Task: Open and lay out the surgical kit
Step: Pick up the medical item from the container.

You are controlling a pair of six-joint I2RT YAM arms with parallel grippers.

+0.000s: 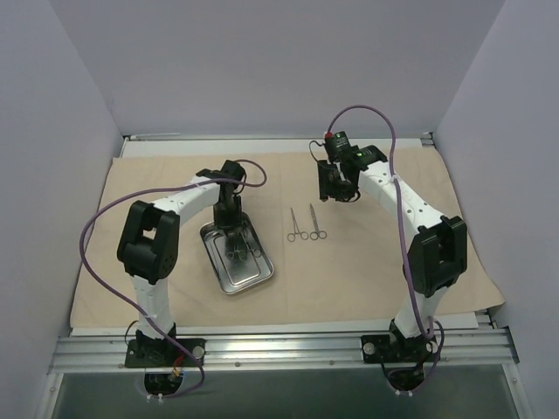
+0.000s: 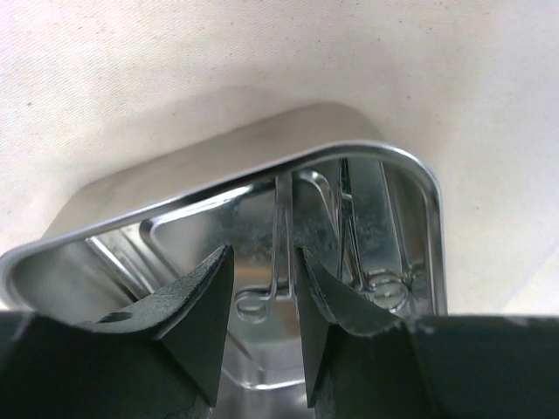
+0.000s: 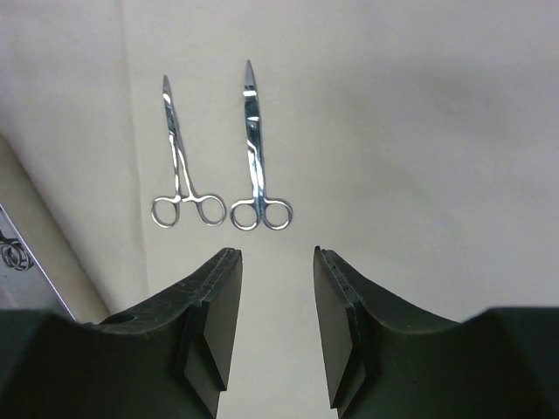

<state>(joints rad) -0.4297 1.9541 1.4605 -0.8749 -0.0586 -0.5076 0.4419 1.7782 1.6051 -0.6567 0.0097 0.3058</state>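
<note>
The beige cloth wrap (image 1: 367, 271) lies spread flat over the table. On it at centre left sits the steel tray (image 1: 255, 278), and the left wrist view shows two forceps inside the tray (image 2: 410, 175): one (image 2: 281, 218) straight ahead, another (image 2: 354, 236) to its right. My left gripper (image 1: 229, 220) hangs over the tray's far end, open (image 2: 264, 249), its fingers either side of the nearer forceps' shank without touching it. Another forceps (image 1: 297, 224) (image 1: 315, 223) and a pair of scissors lie side by side on the cloth. My right gripper (image 1: 335, 192) hovers beyond them, open and empty (image 3: 276, 251), facing the left forceps (image 3: 183, 166) and the scissors.
Grey walls close in the left, back and right sides. An aluminium rail (image 1: 279, 349) runs along the near edge, between the arm bases. A corner of the tray (image 3: 17, 262) shows at the left of the right wrist view. Purple cables loop from both arms.
</note>
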